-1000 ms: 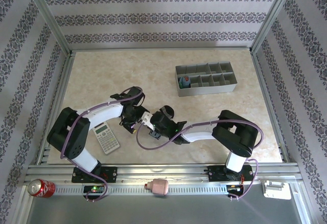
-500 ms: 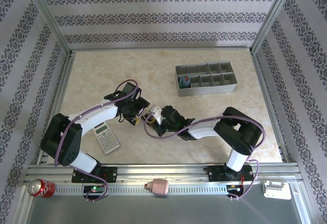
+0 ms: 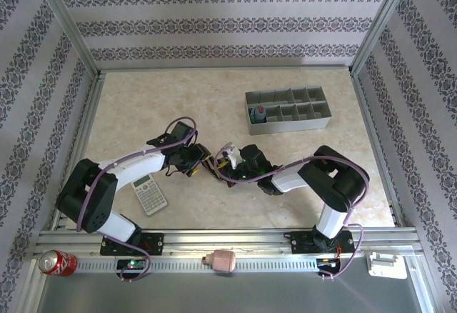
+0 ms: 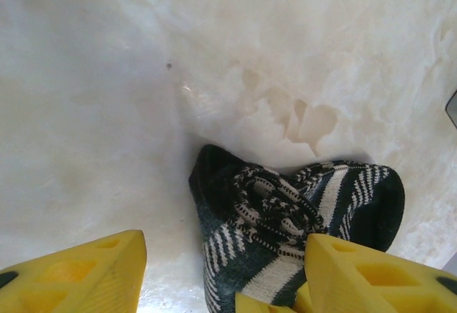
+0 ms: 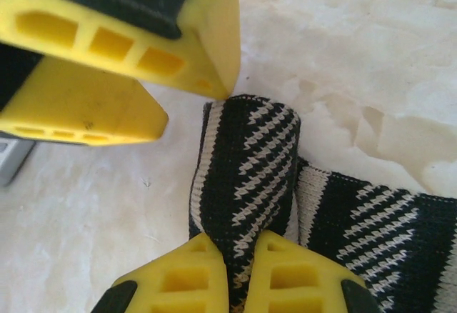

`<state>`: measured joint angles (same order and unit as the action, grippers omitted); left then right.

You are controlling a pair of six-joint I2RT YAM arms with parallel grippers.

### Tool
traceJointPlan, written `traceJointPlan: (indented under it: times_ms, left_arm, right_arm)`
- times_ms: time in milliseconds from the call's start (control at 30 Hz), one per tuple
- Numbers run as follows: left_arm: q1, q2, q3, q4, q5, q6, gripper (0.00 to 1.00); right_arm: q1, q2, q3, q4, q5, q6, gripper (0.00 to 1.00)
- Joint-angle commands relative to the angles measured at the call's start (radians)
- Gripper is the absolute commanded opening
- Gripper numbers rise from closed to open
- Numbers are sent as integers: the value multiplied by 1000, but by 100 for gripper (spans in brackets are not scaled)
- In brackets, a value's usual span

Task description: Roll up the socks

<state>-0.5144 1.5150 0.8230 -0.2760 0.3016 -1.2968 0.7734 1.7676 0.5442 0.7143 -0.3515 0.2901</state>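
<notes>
Marble-look table (image 3: 143, 106) showed the striped sock (image 5: 250, 163) cut off below, pinched by right gripper (image 5: 241, 245); left gripper (image 4: 225, 245) gaped; tray (image 3: 293, 124) held rolled sock (image 3: 258, 115).

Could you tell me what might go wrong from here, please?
The right gripper pinches only a narrow fold of the black-and-white sock; it may slip free. The open left gripper straddles the sock off-centre, so it might catch just an edge. The grippers sit close and could collide.

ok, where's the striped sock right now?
The black-and-white sock lies on the table near the centre of the top view, right of the calculator, pinched in the right end effector with the left end effector open around it.
</notes>
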Motion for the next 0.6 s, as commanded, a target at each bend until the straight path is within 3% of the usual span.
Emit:
traceJointPlan:
  times_ms: [0, 333, 567]
  left_arm:
    - [-30, 29, 0, 107, 21, 52, 62]
    - [-70, 106, 30, 117, 35, 106, 63]
    - [-94, 143, 67, 139, 21, 142, 64]
  right_arm:
    - [-21, 116, -126, -332, -10, 75, 0]
    - [-81, 187, -194, -166, -78, 178, 0]
    - [-127, 222, -194, -152, -128, 209, 0]
